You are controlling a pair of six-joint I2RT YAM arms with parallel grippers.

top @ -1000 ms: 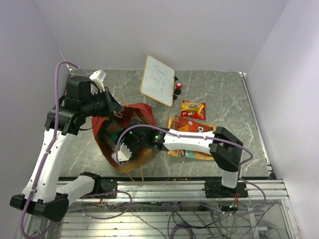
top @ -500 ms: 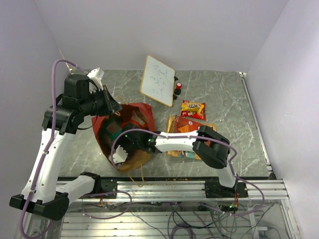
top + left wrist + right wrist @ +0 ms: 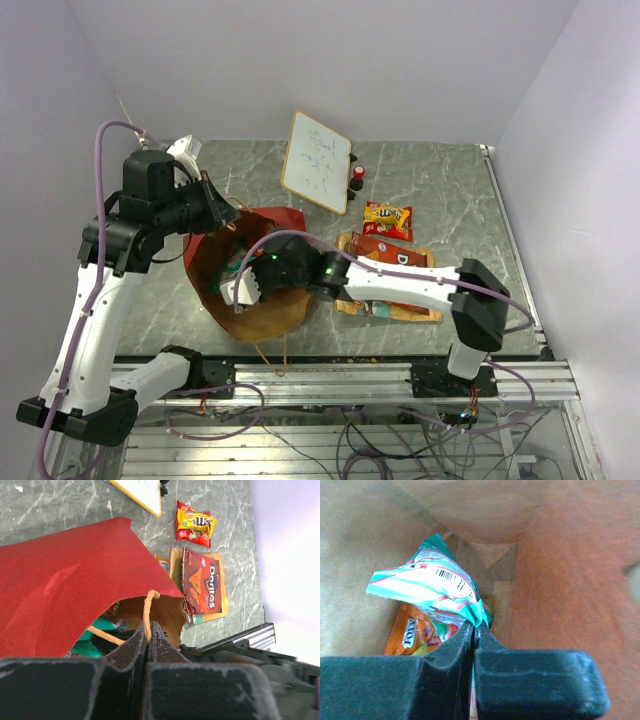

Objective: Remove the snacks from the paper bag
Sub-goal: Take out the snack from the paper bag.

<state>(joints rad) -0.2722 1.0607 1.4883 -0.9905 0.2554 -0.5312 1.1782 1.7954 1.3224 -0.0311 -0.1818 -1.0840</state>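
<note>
Your paper bag (image 3: 262, 318) sits toward the worktop's (image 3: 460, 200) front-left, its handle (image 3: 146, 607) pinched in the left gripper (image 3: 148, 632). Your right arm (image 3: 400, 285) stretches leftward into its mouth. The right gripper (image 3: 474, 630) is clamped on a teal-white packet (image 3: 427, 585), the bag's walls close around it.

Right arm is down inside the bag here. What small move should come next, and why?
Probably draw the right gripper back out through the mouth of the paper bag. It is shut on a corner of the teal-white packet, and the left gripper pinches the handle, holding the mouth open.
</note>
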